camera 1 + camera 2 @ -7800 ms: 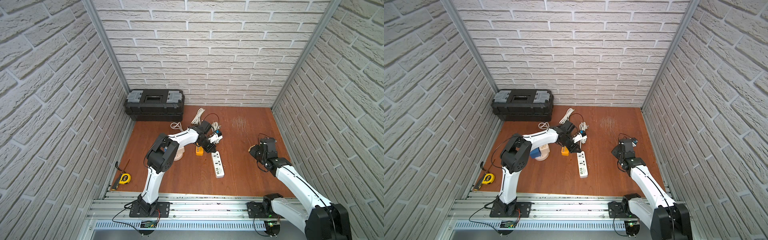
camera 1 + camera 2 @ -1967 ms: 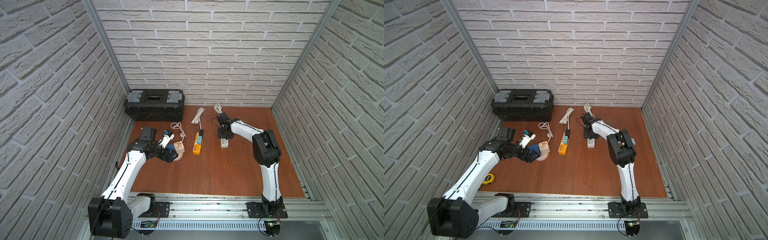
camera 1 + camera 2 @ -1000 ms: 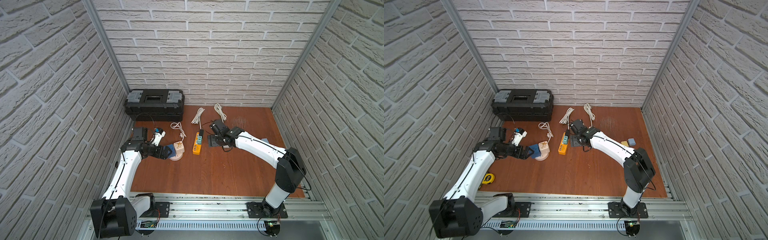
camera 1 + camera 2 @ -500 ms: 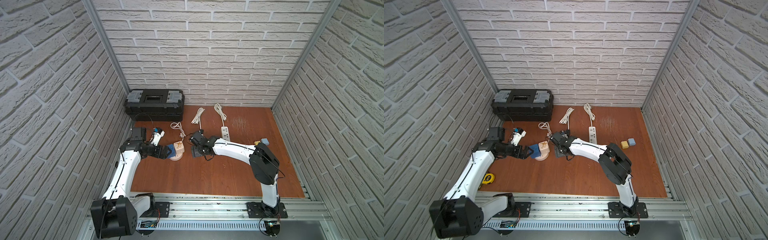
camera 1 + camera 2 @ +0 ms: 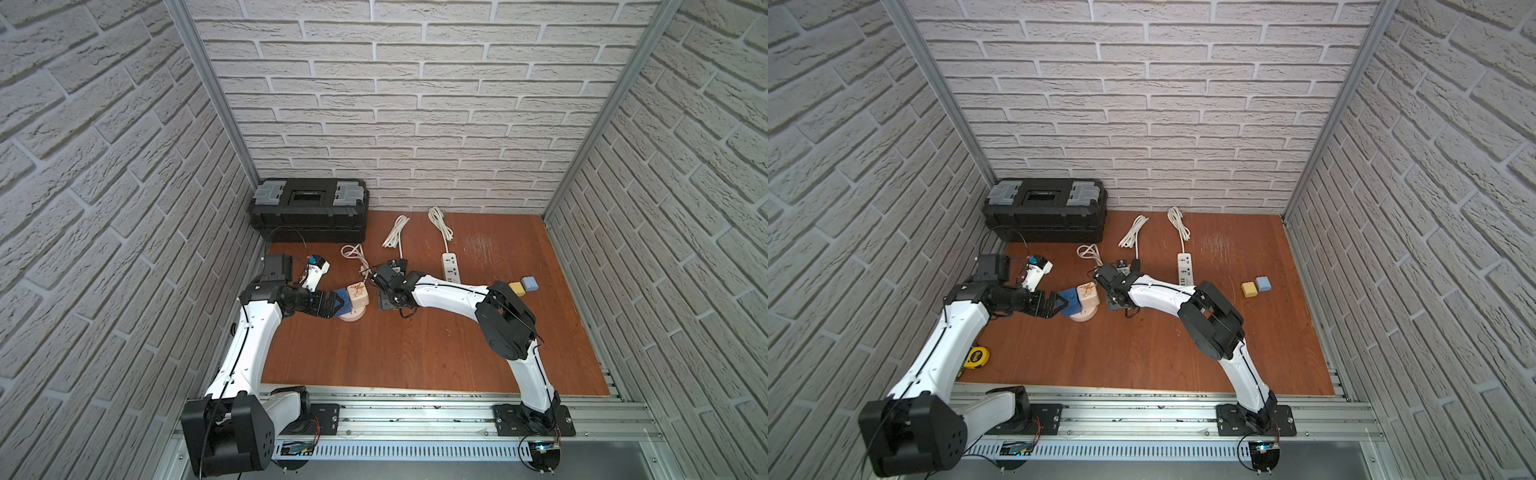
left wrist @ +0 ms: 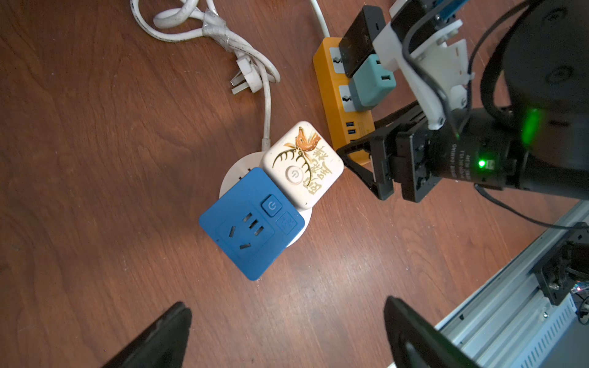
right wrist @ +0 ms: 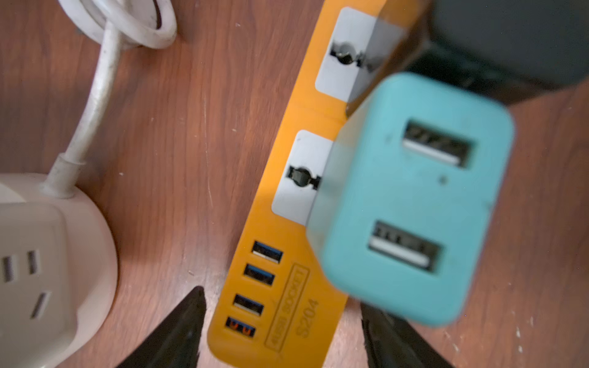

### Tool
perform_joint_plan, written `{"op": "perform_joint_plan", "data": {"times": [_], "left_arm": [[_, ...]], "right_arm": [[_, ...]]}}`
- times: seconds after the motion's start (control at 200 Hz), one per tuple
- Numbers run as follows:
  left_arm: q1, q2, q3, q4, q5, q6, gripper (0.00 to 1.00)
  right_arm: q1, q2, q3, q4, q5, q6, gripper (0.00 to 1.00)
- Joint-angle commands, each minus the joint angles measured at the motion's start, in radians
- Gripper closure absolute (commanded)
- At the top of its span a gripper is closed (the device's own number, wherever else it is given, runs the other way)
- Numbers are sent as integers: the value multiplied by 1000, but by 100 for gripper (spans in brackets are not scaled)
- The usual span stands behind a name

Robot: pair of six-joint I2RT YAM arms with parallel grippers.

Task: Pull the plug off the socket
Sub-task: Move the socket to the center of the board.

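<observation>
— Count?
— We log three socket units: orange strip [image 7: 306, 114], white strip [image 5: 451, 266], round base [image 6: 234, 172]. Four plugs [image 6: 251, 223] seated, two per occupied unit.
— Task's plug?
— Teal charger [image 7: 414, 197], twin USB ports, in the orange strip, mid-frame in both top views. Right gripper [image 7: 280, 298] gapes empty astride the strip's end; left gripper [image 6: 287, 302] released

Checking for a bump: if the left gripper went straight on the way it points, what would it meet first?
Probably the blue plug-in adapter on the round white socket; the open left gripper frames it, depth unclear.
</observation>
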Motion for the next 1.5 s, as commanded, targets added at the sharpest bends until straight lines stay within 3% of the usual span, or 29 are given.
{"op": "perform_joint_plan", "data": {"times": [0.0, 0.09, 0.19, 0.345, 0.495, 0.91, 1.35, 1.49], "left_arm": [[5, -15, -1, 14, 18, 6, 2], [4, -10, 3, 13, 23, 6, 3], [3, -8, 14, 7, 35, 15, 4], [-13, 1, 41, -14, 51, 39, 8], [-88, 38, 77, -45, 33, 83, 14], [-377, 184, 147, 40, -77, 54, 20], [-441, 362, 223, 115, -56, 2, 22], [-472, 393, 230, 138, -59, 2, 22]], "right_arm": [[-13, 4, -10, 23, 36, 25, 27], [-22, -10, -42, 31, 40, 29, 34], [-34, -33, -85, 43, 36, 27, 52], [-45, -79, -157, 53, 47, 33, 60], [-47, -140, -230, 52, 64, 31, 65], [-8, -321, -463, 80, -3, 23, 66], [114, -402, -611, 91, -6, 95, 62], [124, -422, -619, 100, -21, 84, 51]]}}
